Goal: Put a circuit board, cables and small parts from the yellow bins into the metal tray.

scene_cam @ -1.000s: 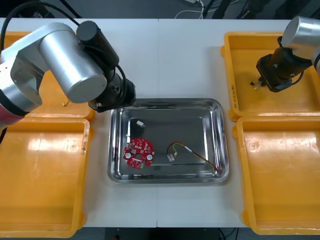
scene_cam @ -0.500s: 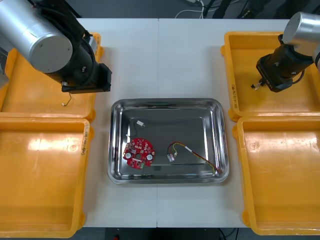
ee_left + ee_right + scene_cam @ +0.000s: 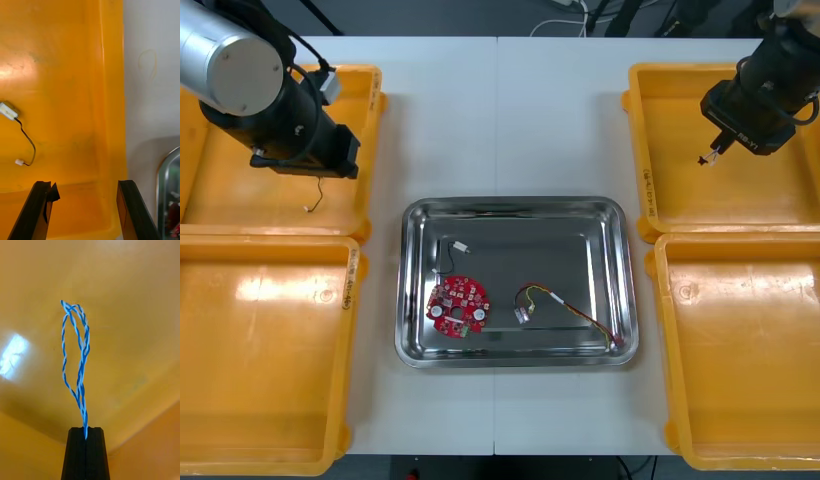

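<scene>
My left gripper (image 3: 84, 183) hangs over the far left bin (image 3: 372, 110), close to that bin's inner wall. Its jaws stand wide apart with nothing between them. On the bin's floor beyond my fingers lies a thin black cable (image 3: 27, 141) with a white plug at each end, apart from me. The near left bin (image 3: 270, 350) sits at the table's near left corner.

The tray (image 3: 402, 300) sits at the middle of the table, between the bins. The round red board (image 3: 458, 305) lies toward the tray's near left corner. A short black lead (image 3: 454, 246) lies just beyond it, toward the far left corner. The red and yellow cable (image 3: 565, 305) runs from the tray's middle to its near right corner.

My right gripper (image 3: 86, 433) is over the far right bin (image 3: 638, 130), jaws pressed together on the blue and white cable (image 3: 77, 352). Its twisted loop reaches out from my fingertips over the bin's floor; whether it touches the floor I cannot tell. The near right bin (image 3: 740, 350) sits at the near right corner.
</scene>
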